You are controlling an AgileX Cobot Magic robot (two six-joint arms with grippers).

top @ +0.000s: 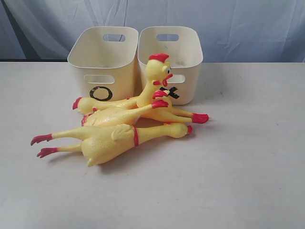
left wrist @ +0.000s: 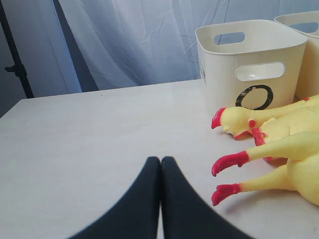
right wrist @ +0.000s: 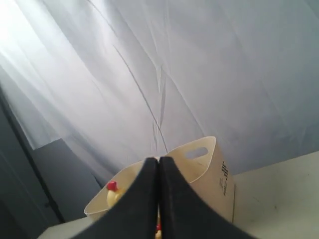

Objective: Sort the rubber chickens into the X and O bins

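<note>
Three yellow rubber chickens lie piled before the two cream bins. The front chicken lies flat, its red feet pointing left. A second chicken lies across behind it. The third chicken holds its head upright against the X bin. The O bin stands left of that. Neither arm shows in the exterior view. My left gripper is shut and empty above the table, left of the front chicken's feet and apart from them. My right gripper is shut and empty, raised, facing a cream bin.
Both bins look empty inside. A pale table carries everything. Blue-grey curtain hangs behind the bins. A dark stand rises at the table's far left corner in the left wrist view.
</note>
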